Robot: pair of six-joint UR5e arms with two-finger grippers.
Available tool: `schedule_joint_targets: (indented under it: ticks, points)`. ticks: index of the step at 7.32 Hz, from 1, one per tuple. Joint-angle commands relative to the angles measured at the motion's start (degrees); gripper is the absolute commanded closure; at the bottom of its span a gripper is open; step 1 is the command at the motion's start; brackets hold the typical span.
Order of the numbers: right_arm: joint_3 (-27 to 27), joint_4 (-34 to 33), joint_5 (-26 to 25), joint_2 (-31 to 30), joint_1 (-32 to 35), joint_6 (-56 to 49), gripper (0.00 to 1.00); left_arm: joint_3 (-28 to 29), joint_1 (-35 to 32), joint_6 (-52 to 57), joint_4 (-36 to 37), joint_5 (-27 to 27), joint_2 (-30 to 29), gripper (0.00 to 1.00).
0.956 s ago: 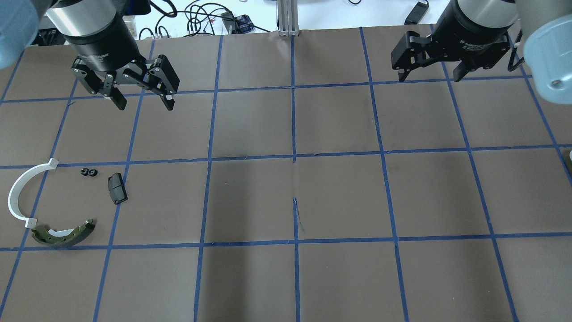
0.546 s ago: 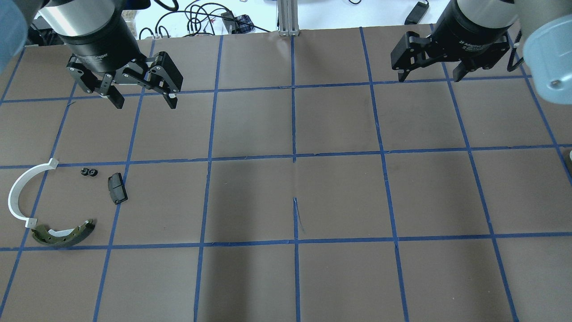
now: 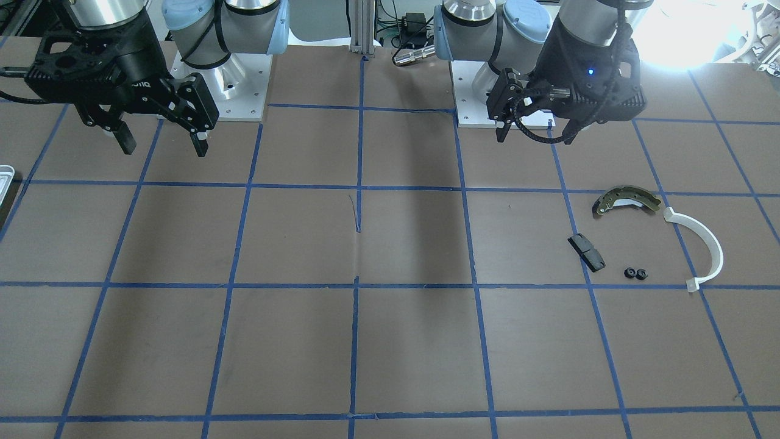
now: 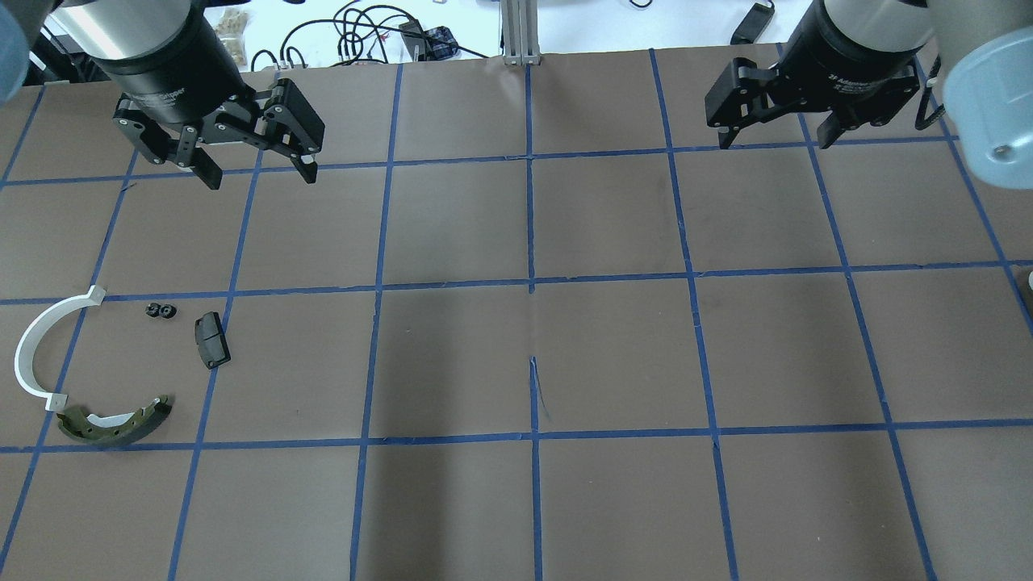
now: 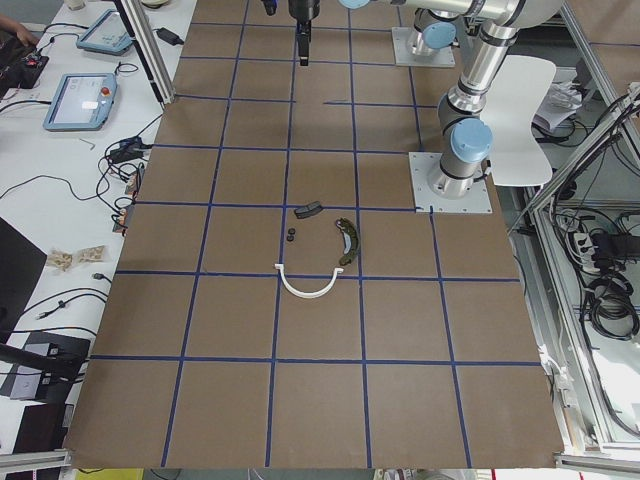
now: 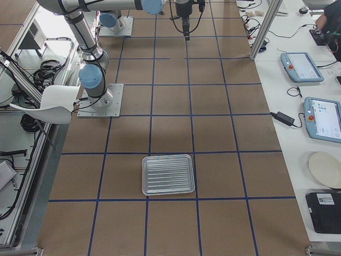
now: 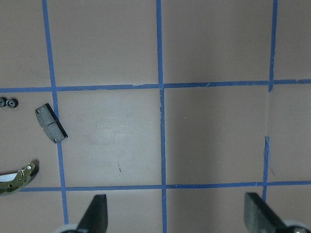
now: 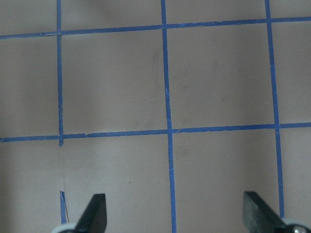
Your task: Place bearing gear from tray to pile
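Brown gridded table (image 4: 613, 355); the pale tray (image 6: 168, 175) lies toward the robot's right end, well apart from the pile. Left gripper (image 4: 260, 176) and right gripper (image 4: 773, 144) both hang above the table, jaws spread wide. Pile toward the left end: white half-ring (image 4: 36, 347), rusty brake shoe (image 4: 113, 424), black pad (image 4: 211, 340), and two small bearing gears (image 4: 161, 310) side by side between ring and pad.

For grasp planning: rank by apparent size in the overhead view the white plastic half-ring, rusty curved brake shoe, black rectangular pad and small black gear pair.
1. white plastic half-ring
2. rusty curved brake shoe, a close second
3. black rectangular pad
4. small black gear pair
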Motion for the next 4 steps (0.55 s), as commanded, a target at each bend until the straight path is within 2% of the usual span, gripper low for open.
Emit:
schedule_joint_targets:
  ticks: [1,4]
  points:
    - [0.0,0.0,0.0,0.0,0.0,0.0,0.0,0.8,0.0,0.1,-0.1,-0.4,-0.1,0.0]
    - [0.0,0.0,0.0,0.0,0.0,0.0,0.0,0.8,-0.1,0.1,-0.3,-0.3,0.0,0.0]
